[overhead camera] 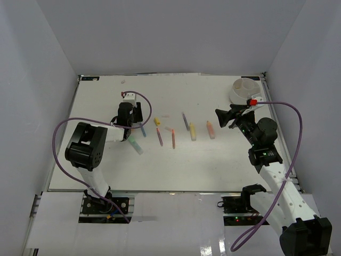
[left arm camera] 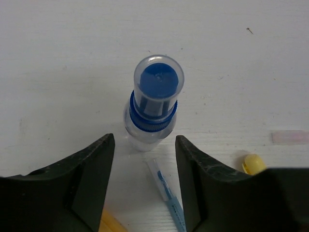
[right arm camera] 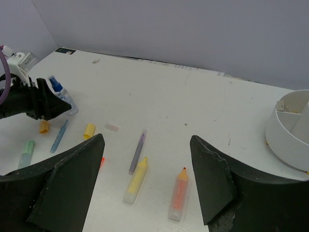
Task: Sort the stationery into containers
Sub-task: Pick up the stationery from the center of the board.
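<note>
Left wrist view: clear round spray bottle [left arm camera: 150,108], upright on the matte white worktop [left arm camera: 72,58], ribbed blue collar under a see-through domed cap, long axis vertical, cap up. Just short of it, the left tool [left arm camera: 145,166], black textured fingers [left arm camera: 94,179] spread wide, gap lined up with the bottle, nothing pinched. Below the bottle, between the fingers, a slim blue pen [left arm camera: 169,198] slanting away from the bottle. Right of the bottle, a small rounded yellow eraser [left arm camera: 253,163], and beyond that a pale pink flat strip [left arm camera: 288,137].

Top view, in front of the bottle [overhead camera: 139,114] and farther right: scattered plastic markers lying flat, mostly long axis near-to-far: green highlighter [overhead camera: 135,144] angled, yellow highlighter [overhead camera: 193,131], orange highlighter [overhead camera: 211,129], purple pen [overhead camera: 185,120].

Far right of the bottle, at the worktop's back corner: round white tub [overhead camera: 246,90], smooth plastic, inner dividers. Beside the tub, the right tool [overhead camera: 220,118], raised, black wedge fingers [right arm camera: 63,179] spread apart, nothing between them.
</note>
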{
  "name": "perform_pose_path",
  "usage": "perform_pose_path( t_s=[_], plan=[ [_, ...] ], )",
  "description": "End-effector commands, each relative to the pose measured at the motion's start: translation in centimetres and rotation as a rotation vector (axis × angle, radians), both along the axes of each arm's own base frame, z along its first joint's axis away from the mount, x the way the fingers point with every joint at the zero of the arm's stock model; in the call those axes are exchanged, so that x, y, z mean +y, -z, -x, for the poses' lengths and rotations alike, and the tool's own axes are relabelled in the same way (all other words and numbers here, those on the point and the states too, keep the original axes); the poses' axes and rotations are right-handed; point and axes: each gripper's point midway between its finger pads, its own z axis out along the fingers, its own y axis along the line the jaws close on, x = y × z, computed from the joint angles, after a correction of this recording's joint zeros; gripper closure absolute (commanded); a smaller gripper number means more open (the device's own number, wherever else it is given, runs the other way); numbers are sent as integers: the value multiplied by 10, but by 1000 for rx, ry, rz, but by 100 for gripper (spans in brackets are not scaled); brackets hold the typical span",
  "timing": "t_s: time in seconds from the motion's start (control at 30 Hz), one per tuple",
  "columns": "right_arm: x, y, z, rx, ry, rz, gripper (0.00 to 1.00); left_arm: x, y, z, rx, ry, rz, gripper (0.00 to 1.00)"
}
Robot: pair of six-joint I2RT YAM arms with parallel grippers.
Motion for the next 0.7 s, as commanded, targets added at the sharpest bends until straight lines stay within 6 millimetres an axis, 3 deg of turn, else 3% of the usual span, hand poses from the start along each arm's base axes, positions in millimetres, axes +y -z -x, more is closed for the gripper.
perform_pose_path(
  t_s=[0.0,0.13,0.53,0.63,0.67],
  plan=[
    [2,-9,2,-45,-14,4,22,-4,-21,-10,-66,12,4,39],
    [1,-9,2,-45,-11,7,22,-5,-23,-9,-78,27,-2,52],
    [1,-10,1,-46,-11,27,22,-8,-26,-7,-102,68,-25,67],
    [2,-10,1,-46,-22,26,21,-9,-31,-1,-126,91,-27,70],
    [5,-9,2,-45,-35,30,21,-10,-44,-1,-162,95,-22,72]
  ],
)
